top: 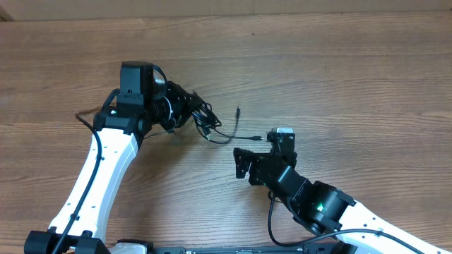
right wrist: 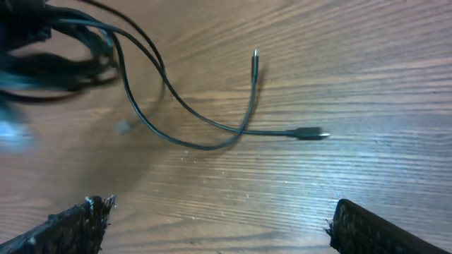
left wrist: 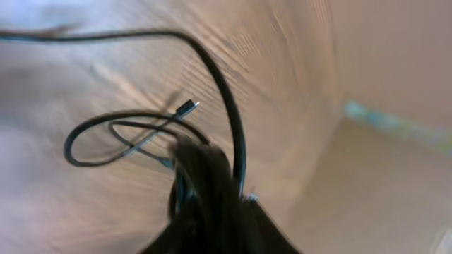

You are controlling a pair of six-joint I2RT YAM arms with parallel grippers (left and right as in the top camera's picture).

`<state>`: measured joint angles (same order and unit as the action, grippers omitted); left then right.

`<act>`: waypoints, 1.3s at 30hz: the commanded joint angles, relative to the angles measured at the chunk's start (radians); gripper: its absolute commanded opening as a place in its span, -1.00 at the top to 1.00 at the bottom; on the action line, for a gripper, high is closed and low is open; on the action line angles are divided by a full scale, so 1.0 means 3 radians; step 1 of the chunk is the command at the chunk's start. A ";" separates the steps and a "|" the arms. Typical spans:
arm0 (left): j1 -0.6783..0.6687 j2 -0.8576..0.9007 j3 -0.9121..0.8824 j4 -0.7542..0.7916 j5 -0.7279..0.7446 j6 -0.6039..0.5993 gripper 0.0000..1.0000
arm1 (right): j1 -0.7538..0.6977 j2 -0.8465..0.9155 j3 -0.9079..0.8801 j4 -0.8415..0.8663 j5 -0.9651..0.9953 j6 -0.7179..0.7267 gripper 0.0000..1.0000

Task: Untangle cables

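Thin black cables are bunched in a tangle at my left gripper, which is shut on the bundle left of the table's middle. Two loose ends hang out to the right above the wood: a thin silver-tipped one and a plug end. The blurred left wrist view shows the closed jaws with cable loops and a small plug hanging out. My right gripper is open and empty just below the plug end. In its view the fingers are spread wide, with the crossed cable ends ahead.
A wooden table carries everything. A thicker black arm wire loops out left of the left arm. The right arm's base lies at the lower right.
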<state>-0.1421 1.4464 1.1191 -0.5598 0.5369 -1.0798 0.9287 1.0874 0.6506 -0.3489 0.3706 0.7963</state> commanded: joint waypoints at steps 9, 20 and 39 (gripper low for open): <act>0.0008 -0.0071 0.0048 -0.0103 0.0215 0.3170 0.61 | -0.0031 -0.0031 0.0018 0.0140 -0.0231 0.0051 -1.00; 0.0008 -0.0071 0.0048 -0.0341 -0.0266 0.3129 -0.78 | -0.0031 -0.0031 0.0018 0.0081 -0.0256 0.0050 -1.00; -0.0109 -0.0045 0.0043 -0.0838 -0.0692 0.2396 -0.29 | -0.0031 -0.0031 0.0018 -0.0042 -0.0242 0.0050 -1.00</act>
<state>-0.1467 1.4464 1.1191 -0.8295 0.3428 -0.3725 0.9234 1.0874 0.6506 -0.3607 0.2920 0.8085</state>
